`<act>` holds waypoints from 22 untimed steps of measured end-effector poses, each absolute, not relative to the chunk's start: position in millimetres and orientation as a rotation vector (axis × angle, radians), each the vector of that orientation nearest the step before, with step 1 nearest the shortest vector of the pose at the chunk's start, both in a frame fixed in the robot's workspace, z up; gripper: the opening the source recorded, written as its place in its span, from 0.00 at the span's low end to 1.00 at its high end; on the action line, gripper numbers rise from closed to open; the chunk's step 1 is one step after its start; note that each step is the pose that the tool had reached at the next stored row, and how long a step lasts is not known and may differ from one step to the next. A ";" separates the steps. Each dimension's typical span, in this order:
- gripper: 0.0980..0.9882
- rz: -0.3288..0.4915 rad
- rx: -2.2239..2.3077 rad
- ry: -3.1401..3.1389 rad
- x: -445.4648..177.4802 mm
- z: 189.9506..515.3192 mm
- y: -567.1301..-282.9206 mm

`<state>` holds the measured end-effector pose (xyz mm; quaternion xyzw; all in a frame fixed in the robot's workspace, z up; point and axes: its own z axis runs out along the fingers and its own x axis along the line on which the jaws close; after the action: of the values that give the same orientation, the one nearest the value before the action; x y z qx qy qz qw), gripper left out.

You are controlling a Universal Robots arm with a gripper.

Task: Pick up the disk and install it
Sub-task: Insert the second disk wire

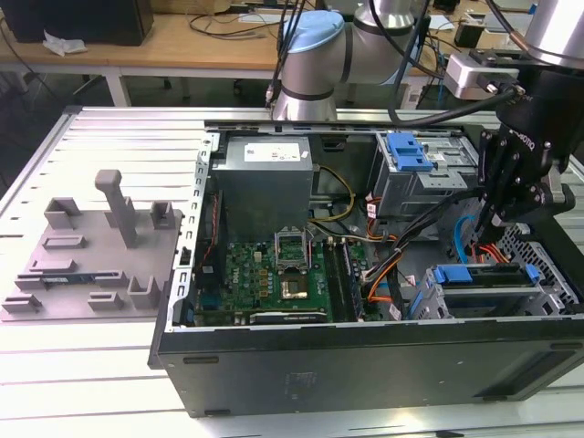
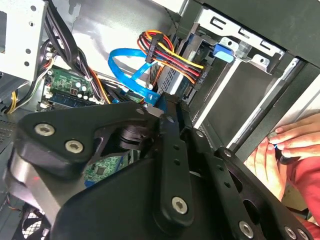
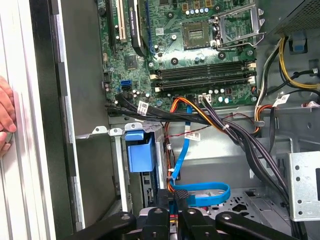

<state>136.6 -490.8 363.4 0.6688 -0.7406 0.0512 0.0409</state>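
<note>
**Disk in the drive cage, gripper closed beside it**

A ribbed metal table [image 1: 109, 137] carries an open computer case [image 1: 365, 360] lying on its side. The robot arm [image 1: 310, 59] reaches over it from behind. On the exterior view's left, a grey fixture plate [image 1: 91, 265] lies on the table beside the case. Inside the case are a grey power supply box [image 1: 265, 187] and a green motherboard [image 1: 274, 278].

At the exterior view's right, a metal drive cage [image 1: 547, 292] holds the disk [image 1: 484, 276]. The blue frame end of the disk faces out of its slot in the first wrist view [image 3: 139, 152].

The gripper [image 1: 494, 222] hangs just above the cage, apart from the disk. Its fingers [image 3: 165, 197] are drawn together and hold nothing. A blue flat cable [image 3: 205, 192] loops just past them.

A person's hand [image 2: 292, 145] rests at the case's outer edge.
</note>
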 end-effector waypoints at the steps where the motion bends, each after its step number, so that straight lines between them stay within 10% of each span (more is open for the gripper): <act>1: 0.07 0.157 2.048 -2.268 136.6 363.4 -490.9; 22: 0.07 0.076 2.096 -2.321 136.5 362.8 -525.7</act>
<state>136.5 -525.7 362.8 0.6700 -0.7419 0.0242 0.0065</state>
